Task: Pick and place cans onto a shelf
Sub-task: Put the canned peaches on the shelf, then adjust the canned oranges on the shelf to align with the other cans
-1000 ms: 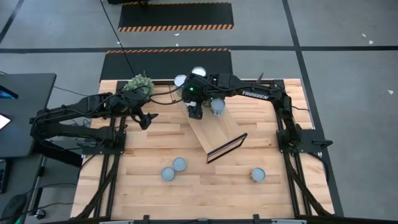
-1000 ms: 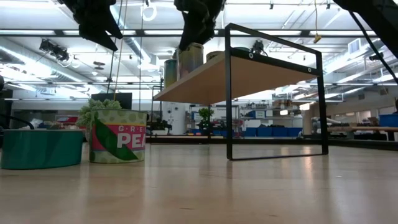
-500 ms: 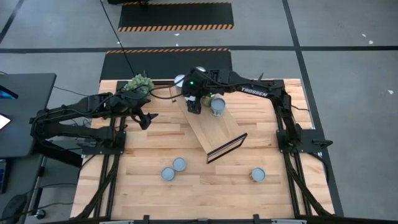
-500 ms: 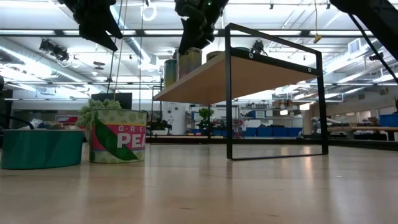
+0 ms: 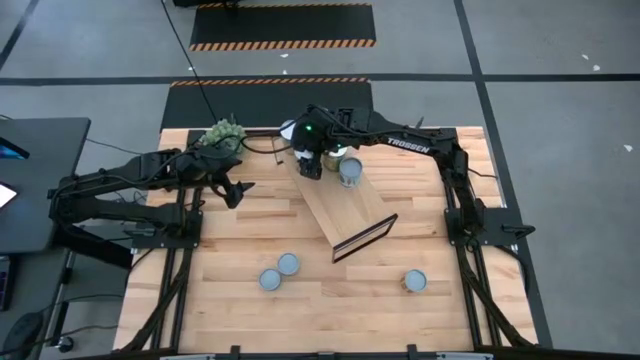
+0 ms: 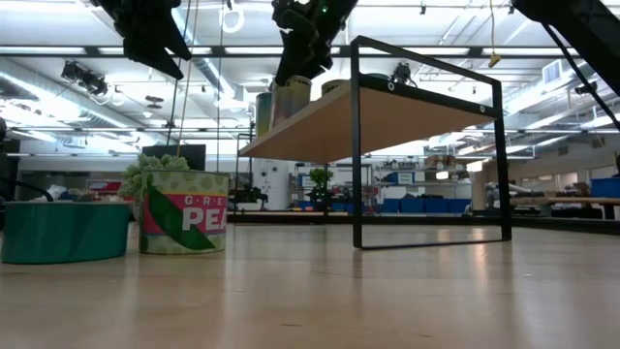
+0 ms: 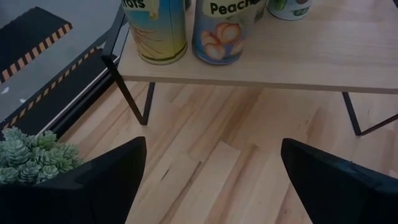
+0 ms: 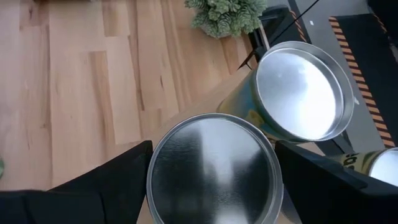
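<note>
The right gripper [image 5: 311,170] hangs over the far end of the long light-wood shelf with the dark metal frame [image 5: 350,208]. Its jaws are spread wide, one on each side of a round silver-topped metal can [image 8: 212,169], and grip it. That can stands on the shelf just beside a second can with a yellow label [image 8: 303,92]. A third can [image 5: 350,170] stands on the shelf near them. Three more small grey cans sit on the wooden worktop [image 5: 240,250], two close together [image 5: 279,272] and one apart [image 5: 415,281]. The left gripper [image 5: 236,192] waits above the worktop near the green spiky plant ball [image 5: 222,133], its jaws open and holding nothing.
</note>
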`<act>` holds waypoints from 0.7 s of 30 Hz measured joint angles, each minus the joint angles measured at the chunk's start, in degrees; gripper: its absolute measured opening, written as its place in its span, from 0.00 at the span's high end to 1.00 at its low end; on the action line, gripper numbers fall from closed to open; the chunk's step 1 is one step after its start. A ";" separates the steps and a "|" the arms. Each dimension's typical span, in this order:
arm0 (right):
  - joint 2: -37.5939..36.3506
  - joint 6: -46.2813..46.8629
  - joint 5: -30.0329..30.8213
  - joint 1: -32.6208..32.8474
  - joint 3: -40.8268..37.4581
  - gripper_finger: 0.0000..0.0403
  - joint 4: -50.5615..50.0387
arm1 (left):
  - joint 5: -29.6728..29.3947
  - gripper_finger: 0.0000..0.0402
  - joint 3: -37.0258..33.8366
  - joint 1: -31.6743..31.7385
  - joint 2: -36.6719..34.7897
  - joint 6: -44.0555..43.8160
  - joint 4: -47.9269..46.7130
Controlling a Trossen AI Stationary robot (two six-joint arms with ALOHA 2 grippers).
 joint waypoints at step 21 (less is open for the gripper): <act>-0.09 -0.04 1.66 0.58 0.09 0.06 0.06 | 0.00 0.06 0.00 -0.02 0.00 -0.34 0.07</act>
